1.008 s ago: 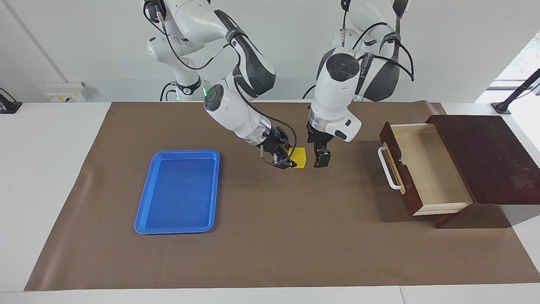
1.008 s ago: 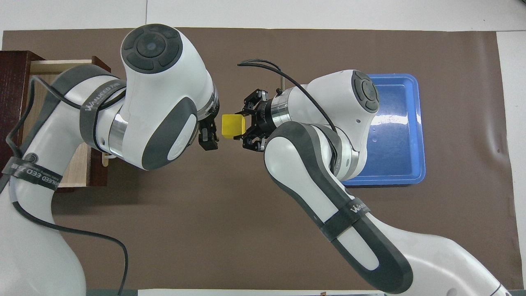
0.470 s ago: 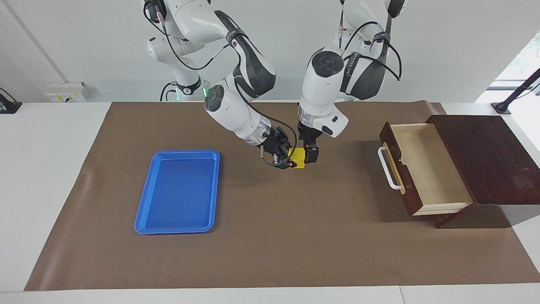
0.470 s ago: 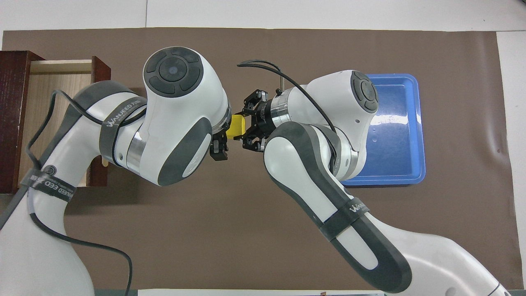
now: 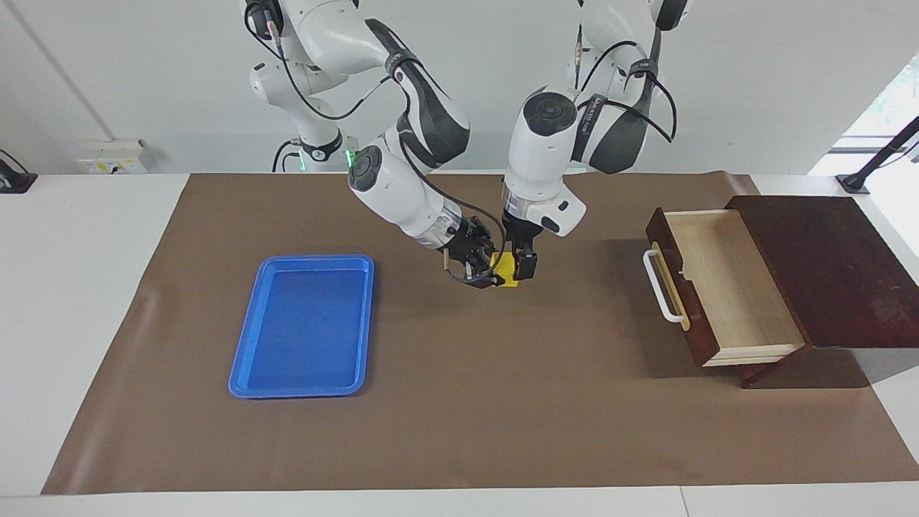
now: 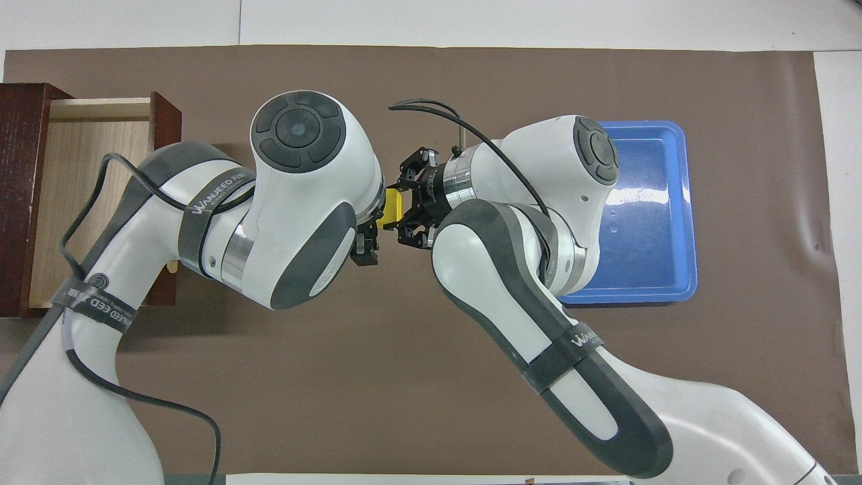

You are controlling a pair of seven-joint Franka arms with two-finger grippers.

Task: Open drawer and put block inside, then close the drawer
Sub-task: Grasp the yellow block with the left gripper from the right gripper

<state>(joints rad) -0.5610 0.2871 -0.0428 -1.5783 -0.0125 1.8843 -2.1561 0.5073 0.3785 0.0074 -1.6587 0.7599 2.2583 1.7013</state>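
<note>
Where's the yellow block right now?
The block is mid-table over the brown mat, between the blue tray and the open drawer, held by the right gripper, with the left gripper around it.

Block (image 5: 508, 271): small yellow cube, raised above the mat mid-desk, mostly hidden. Drawer (image 5: 725, 287): dark reddish-brown, pale wood inside, white bar handle; pulled open, empty, at the left arm's end.

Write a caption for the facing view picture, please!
Right gripper hands yellow block to left gripper; drawer open.
</note>
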